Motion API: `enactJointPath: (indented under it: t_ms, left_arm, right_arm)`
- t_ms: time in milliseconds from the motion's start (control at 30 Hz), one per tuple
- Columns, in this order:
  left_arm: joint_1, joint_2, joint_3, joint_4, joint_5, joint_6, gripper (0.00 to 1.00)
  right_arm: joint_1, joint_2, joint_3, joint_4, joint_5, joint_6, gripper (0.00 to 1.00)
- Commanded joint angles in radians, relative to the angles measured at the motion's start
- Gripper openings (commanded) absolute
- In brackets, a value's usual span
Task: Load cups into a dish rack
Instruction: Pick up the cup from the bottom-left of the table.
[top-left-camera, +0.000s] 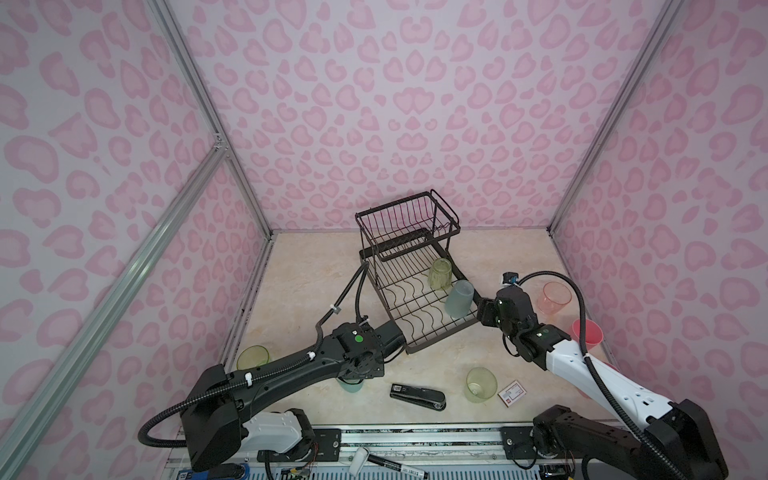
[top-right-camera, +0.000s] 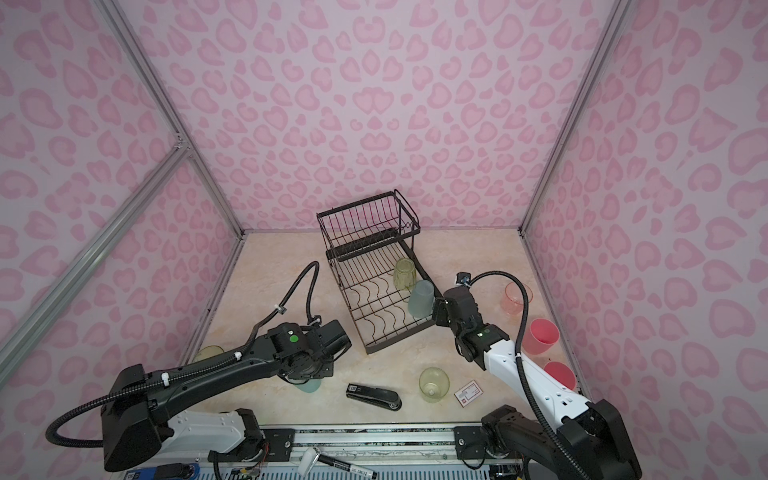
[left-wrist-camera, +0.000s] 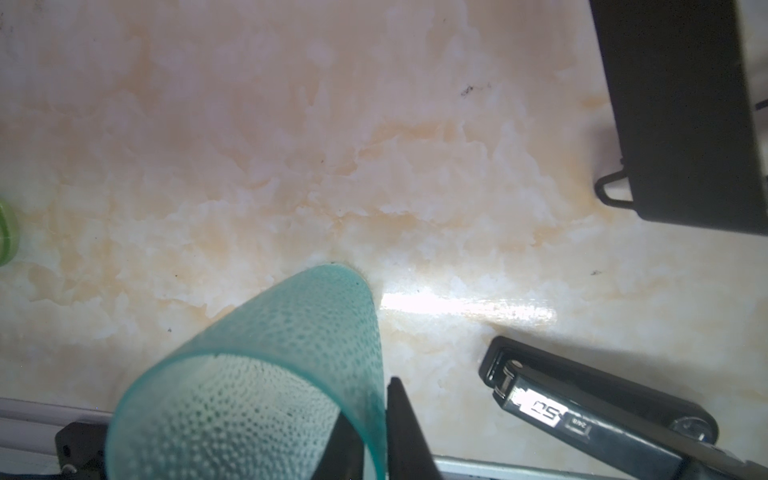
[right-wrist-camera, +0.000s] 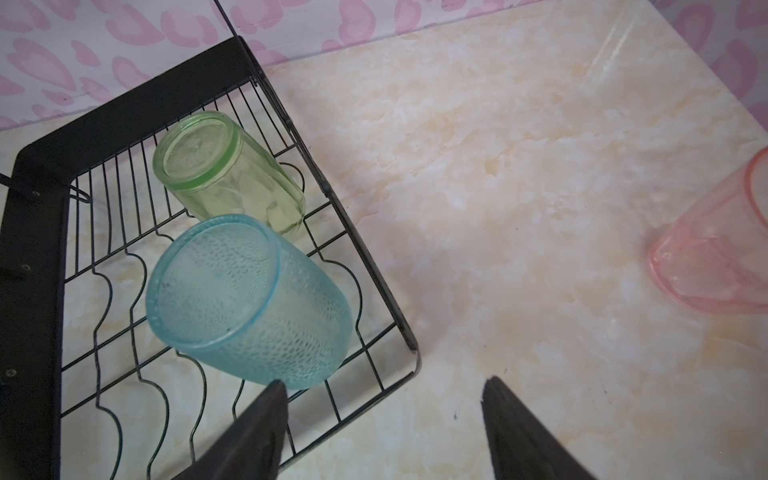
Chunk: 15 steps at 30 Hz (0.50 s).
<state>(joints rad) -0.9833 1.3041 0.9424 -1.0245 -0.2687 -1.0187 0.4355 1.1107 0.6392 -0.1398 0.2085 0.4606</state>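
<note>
Two cups already sit mouth-down in the lower tray of the dish rack (right-wrist-camera: 124, 106), a green cup (right-wrist-camera: 224, 174) and a frosted blue cup (right-wrist-camera: 249, 299), both along its right edge. A third, the teal cup (left-wrist-camera: 291, 332), stands upright and seems to rest on the table (top-left-camera: 316, 291) near the front, close to the stapler (top-left-camera: 417, 397). The left gripper (left-wrist-camera: 372, 407) is clamped on it, one finger inside the mouth and the other outside, with the wall pinched between them. From that grip the rack lies ahead and to the right, its near corner just beyond the left wrist in both top views, so the left arm is plainly the one placed to carry this cup. The cup's long axis points straight up, mouth toward the wrist. I reckon it must be lifted clear, swung forward and right over the near rim, then tipped over to sit like the other two. The bare wavy slots on the tray's left side look the easiest landing. The right gripper (right-wrist-camera: 384, 384) hovers by the rack's right corner, next to the blue cup, jaws wide apart and holding nothing.
</note>
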Motion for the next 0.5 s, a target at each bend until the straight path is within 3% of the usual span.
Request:
enactJointPath:
  t_ms: [0, 467]
  left_arm:
    - [0.0, -0.01, -0.008, -0.008, -0.026, 0.0, 0.11]
    - [-0.003, -0.08, 0.013, 0.016, -0.04, 0.055, 0.06]
  right_arm:
    - [0.0, 0.006, -0.008, 0.013, 0.003, 0.008, 0.74]
    - [0.0, 0.028, -0.011, 0.028, -0.007, 0.02, 0.74]
